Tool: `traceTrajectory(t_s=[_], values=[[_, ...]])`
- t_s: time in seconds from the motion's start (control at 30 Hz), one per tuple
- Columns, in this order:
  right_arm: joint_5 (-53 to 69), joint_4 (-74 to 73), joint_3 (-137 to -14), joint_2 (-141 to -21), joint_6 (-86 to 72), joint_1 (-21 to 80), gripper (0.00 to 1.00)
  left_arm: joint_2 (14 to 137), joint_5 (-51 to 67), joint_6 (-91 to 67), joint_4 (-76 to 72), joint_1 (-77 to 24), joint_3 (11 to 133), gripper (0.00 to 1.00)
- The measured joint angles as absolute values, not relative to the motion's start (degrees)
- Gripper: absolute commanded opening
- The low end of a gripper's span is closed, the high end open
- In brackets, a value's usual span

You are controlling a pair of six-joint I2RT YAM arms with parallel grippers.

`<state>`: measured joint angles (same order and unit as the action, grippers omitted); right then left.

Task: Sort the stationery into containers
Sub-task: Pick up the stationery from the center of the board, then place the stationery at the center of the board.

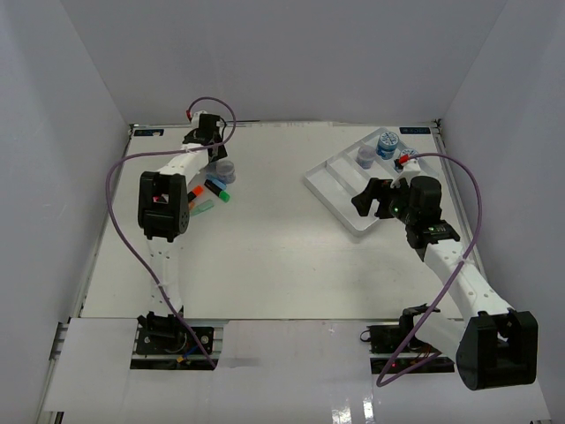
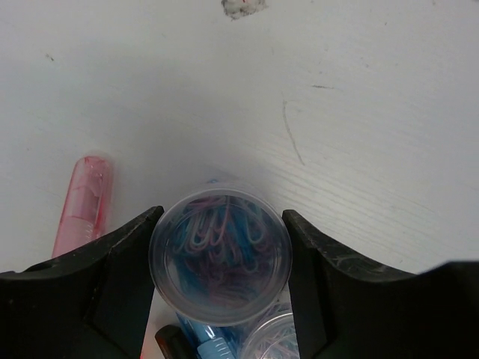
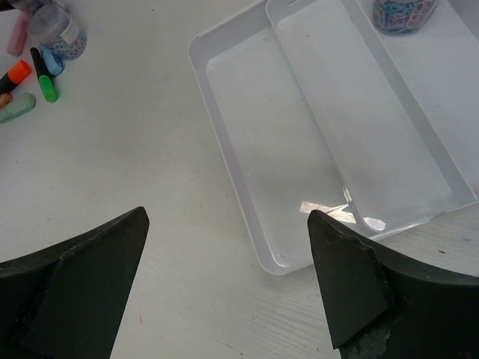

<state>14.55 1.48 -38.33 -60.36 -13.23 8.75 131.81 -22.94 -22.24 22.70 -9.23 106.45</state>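
Note:
My left gripper (image 2: pixel 221 224) is shut on a clear jar of coloured paper clips (image 2: pixel 221 254), with one finger pressed to each side. Beneath it lie a second jar (image 2: pixel 278 338) and a blue marker (image 2: pixel 203 345), and a pink marker (image 2: pixel 82 206) lies to the left. In the top view the left gripper (image 1: pixel 214 152) is at the far left, next to a jar (image 1: pixel 225 168) and several markers (image 1: pixel 216 187). The white tray (image 1: pixel 340 190) lies at the far right and holds jars (image 1: pixel 365 156). My right gripper (image 1: pixel 372 199) is open and empty above the tray's near corner (image 3: pixel 224 149).
The right wrist view shows an orange marker (image 3: pixel 19 72), a green marker (image 3: pixel 45 84), a pale green marker (image 3: pixel 16 107) and a jar (image 3: pixel 63 30) at the far left. A jar (image 3: pixel 404 11) stands in the tray's third compartment. White walls enclose the table.

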Motion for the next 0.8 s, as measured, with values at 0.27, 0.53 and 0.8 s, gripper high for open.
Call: traceTrajectory(t_s=[0.27, 0.53, 0.8], values=[[14.7, 1.4, -38.3, -59.9, -13.1, 8.8, 0.93, 130.3, -20.5, -17.8, 22.5, -9.1, 107.7, 0.45], [14.8, 1.4, -38.3, -58.6, -13.1, 8.8, 0.92, 113.6, -15.0, -15.2, 22.6, -14.6, 97.7, 0.51], [13.6, 0.1, -38.3, -58.4, -12.1, 10.8, 0.9, 105.7, -11.8, -15.5, 19.2, -36.8, 87.3, 0.53]])
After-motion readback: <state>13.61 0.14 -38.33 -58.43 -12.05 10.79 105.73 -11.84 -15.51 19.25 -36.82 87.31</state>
